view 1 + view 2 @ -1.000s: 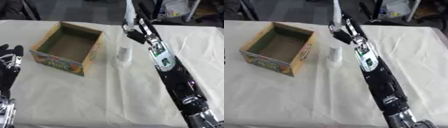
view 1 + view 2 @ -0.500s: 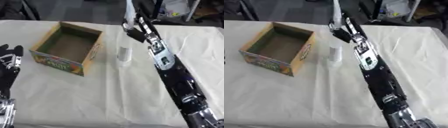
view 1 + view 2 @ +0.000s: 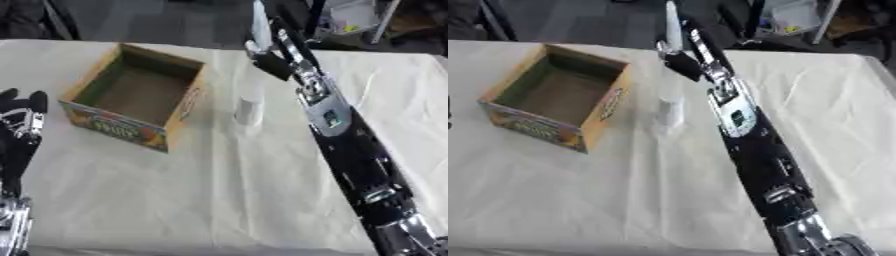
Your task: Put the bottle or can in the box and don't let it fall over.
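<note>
Not much going on — the right hand [image 3: 267,62] rises a tiny bit beside the white bottle [image 3: 249,110], with its forearm turning a little on the way — that's about it.

Before you: matt, creased cream cloth [image 3: 219,200] under a cardboard box [image 3: 136,97] with glossy printed sides; beside the box, a smooth pale plastic-looking bottle [image 3: 249,110]; your right arm [image 3: 350,145] is glossy black.
</note>
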